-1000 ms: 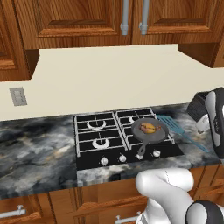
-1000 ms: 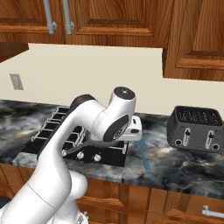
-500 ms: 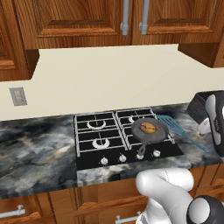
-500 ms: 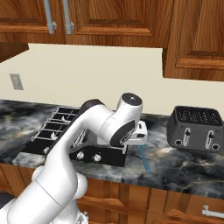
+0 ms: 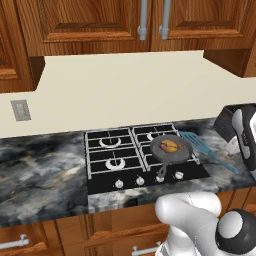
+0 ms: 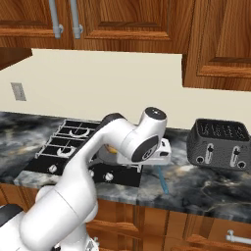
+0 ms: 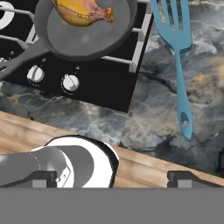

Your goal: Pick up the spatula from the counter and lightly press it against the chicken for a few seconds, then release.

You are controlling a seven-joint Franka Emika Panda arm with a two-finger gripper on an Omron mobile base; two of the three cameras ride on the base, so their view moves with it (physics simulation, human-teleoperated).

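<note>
A blue slotted spatula (image 7: 178, 48) lies flat on the dark marble counter just right of the stove, also seen in the left base view (image 5: 206, 150); its handle (image 6: 163, 179) points to the counter's front edge. The browned chicken (image 7: 83, 10) rests in a grey frying pan (image 7: 87, 35) on the front right burner (image 5: 170, 147). My gripper (image 7: 116, 178) hovers open above the counter's front edge, with nothing between its fingertips (image 7: 43, 177). The spatula lies ahead of it and toward the right fingertip. The hand (image 6: 158, 152) hangs beside the stove's right end.
The black stove (image 5: 125, 160) has knobs (image 7: 70, 81) along its front and the pan handle sticking out toward them. A black toaster (image 6: 220, 145) stands on the counter to the right of the spatula. Wooden cabinets (image 5: 150, 20) hang above.
The hand has drifted a little right and down toward the spatula. The spatula, pan and chicken have not moved.
</note>
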